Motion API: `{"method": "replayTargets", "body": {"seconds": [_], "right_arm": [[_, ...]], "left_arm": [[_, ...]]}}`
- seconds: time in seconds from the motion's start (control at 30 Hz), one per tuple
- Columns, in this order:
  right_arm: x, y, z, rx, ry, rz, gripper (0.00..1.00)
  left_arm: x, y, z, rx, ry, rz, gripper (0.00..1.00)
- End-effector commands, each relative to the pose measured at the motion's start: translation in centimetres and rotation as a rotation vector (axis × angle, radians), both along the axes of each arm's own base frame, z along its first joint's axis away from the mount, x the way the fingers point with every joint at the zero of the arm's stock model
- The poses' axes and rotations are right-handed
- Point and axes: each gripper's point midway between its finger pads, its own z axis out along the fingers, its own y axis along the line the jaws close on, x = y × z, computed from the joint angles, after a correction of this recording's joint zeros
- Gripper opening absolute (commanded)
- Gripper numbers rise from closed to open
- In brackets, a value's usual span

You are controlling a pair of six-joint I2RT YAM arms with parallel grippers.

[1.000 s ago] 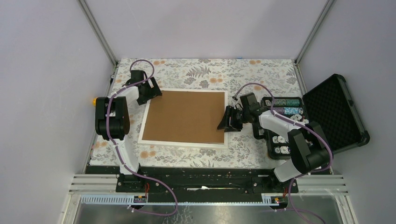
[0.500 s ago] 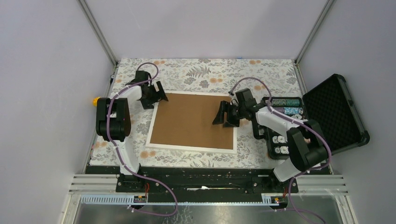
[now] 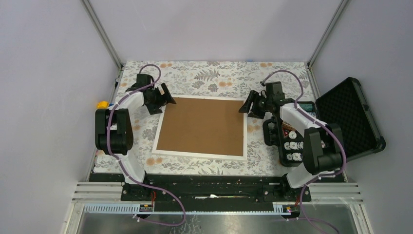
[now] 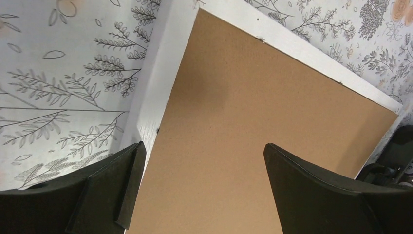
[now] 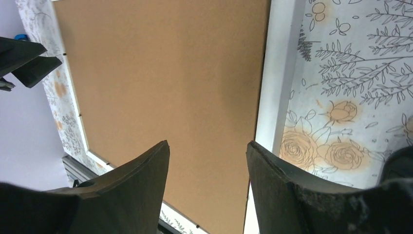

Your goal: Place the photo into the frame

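The white frame [image 3: 199,155] lies flat in the middle of the flowered table, and a brown backing board [image 3: 202,126] fills it. The photo is hidden. My left gripper [image 3: 163,100] hovers open at the frame's far left corner. In the left wrist view the left gripper [image 4: 203,146] spans bare board [image 4: 253,112] beside the white frame edge [image 4: 156,92]. My right gripper [image 3: 251,105] stands open by the far right corner. In the right wrist view the right gripper [image 5: 208,144] holds nothing, over the board [image 5: 165,73] and the frame edge [image 5: 277,83].
An open black case [image 3: 348,117] sits at the right, its tray [image 3: 292,141] holding small rolls and round parts close to the right arm. A small yellow object [image 3: 102,104] lies at the table's left edge. Grey walls and metal posts close in the table.
The frame with its board slid a little to the right. My right gripper left the board's right edge and moved back to the far right corner. My left gripper shifted slightly right.
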Motion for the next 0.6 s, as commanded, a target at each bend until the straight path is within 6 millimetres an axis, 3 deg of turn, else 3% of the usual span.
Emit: {"method": "replayTargets", "body": {"seconds": [0.0,0.13,0.47,0.57], "right_arm": [[3.4,0.6,1.2,0.011,-0.099,0.021,0.64],[4.9,0.8,-0.4,0.01,-0.076,0.021,0.59],[4.2,0.5,-4.8,-0.022,0.025,0.023,0.59],[4.0,1.4,-5.7,0.03,0.052,0.048,0.59]], "left_arm": [[0.4,-1.2,-1.4,-0.07,0.019,-0.019,0.99],[0.5,-1.6,-2.6,-0.095,0.035,-0.032,0.99],[0.8,-1.7,-3.4,-0.101,0.045,-0.043,0.99],[0.8,-1.8,-3.5,-0.103,0.048,-0.047,0.99]]}}
